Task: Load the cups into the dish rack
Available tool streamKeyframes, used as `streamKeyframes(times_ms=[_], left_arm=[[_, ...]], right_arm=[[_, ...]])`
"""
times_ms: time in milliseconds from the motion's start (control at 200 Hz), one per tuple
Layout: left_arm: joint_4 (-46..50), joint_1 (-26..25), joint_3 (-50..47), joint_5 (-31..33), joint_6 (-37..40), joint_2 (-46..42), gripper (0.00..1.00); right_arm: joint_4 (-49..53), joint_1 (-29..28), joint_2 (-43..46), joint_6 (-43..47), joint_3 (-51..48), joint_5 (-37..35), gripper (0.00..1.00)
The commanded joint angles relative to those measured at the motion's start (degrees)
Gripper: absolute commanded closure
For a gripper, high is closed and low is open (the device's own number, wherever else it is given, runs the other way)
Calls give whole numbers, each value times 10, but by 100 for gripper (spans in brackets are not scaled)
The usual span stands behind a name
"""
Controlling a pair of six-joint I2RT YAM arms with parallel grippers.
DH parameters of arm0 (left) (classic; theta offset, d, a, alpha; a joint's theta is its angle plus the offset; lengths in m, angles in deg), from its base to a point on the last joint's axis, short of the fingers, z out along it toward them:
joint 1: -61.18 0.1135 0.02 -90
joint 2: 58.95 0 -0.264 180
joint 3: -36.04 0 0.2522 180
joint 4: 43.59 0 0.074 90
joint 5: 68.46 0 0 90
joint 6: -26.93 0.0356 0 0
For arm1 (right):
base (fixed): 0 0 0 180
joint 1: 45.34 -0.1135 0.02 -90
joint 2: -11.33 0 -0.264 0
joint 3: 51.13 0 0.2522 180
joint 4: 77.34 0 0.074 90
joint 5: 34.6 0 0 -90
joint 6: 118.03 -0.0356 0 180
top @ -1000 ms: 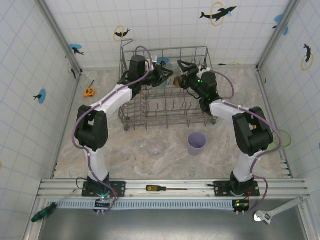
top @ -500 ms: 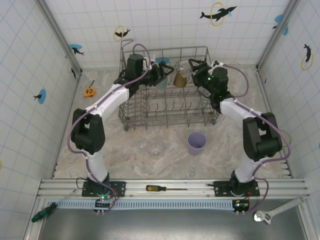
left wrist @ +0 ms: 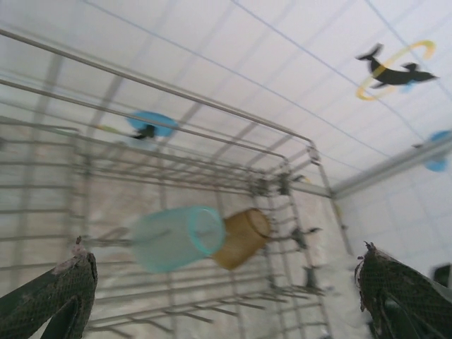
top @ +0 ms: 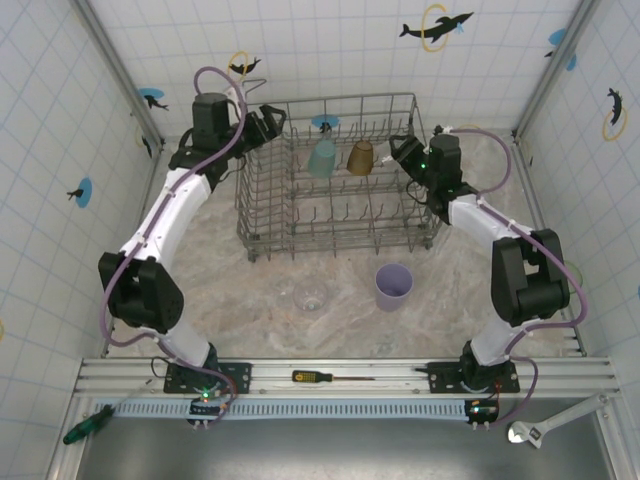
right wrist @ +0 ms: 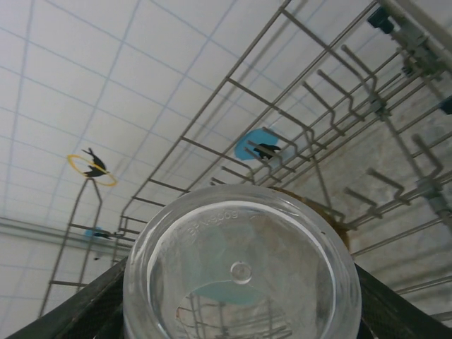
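Note:
The dish rack (top: 262, 205) stands at the back of the table. A teal cup (top: 322, 158) and an amber-brown cup (top: 361, 157) lie side by side on its tines, also seen as the teal cup (left wrist: 173, 236) and the amber cup (left wrist: 244, 236) from the left wrist. My left gripper (top: 272, 122) hangs open and empty at the rack's (left wrist: 212, 134) back left corner, and its fingers (left wrist: 53, 296) are far apart. My right gripper (top: 398, 152) is shut on a clear cup (right wrist: 240, 272) just inside the rack's (right wrist: 233, 88) right side. A lavender cup (top: 393, 287) and a clear cup (top: 311, 295) stand on the table in front of the rack.
A pale green cup (top: 567, 277) sits by the right wall behind my right arm. An orange tape measure (top: 178, 183) lies left of the rack. A screwdriver (top: 318, 377) and a wrench (top: 545, 425) lie at the near edge. Tiled walls close in on three sides.
My left gripper opened, let go of the clear cup in my right gripper and drew back to the left. My right gripper shifted to the right, still holding the clear cup.

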Motion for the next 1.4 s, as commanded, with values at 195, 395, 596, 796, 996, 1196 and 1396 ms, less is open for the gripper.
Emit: streamKeyframes(times_ms=[195, 395, 596, 796, 996, 1196, 1396], left_arm=[[11, 5, -140, 150, 98, -116, 3], [-22, 5, -221, 249, 144, -187, 3], [-50, 5, -279, 295, 166, -212, 3], [-55, 5, -293, 287, 161, -202, 3], [-61, 5, -302, 279, 156, -202, 3], [-62, 4, -305, 282, 156, -201, 3], [-67, 5, -308, 284, 155, -199, 3]], right_arm=[[36, -2, 4, 123, 68, -83, 50], [39, -11, -26, 193, 105, -117, 51], [46, -32, -65, 286, 147, -181, 50], [23, -52, -99, 351, 158, -252, 48], [16, -56, -144, 383, 191, -287, 47], [13, -50, -188, 394, 228, -296, 47], [10, -40, -220, 388, 252, -301, 47]])
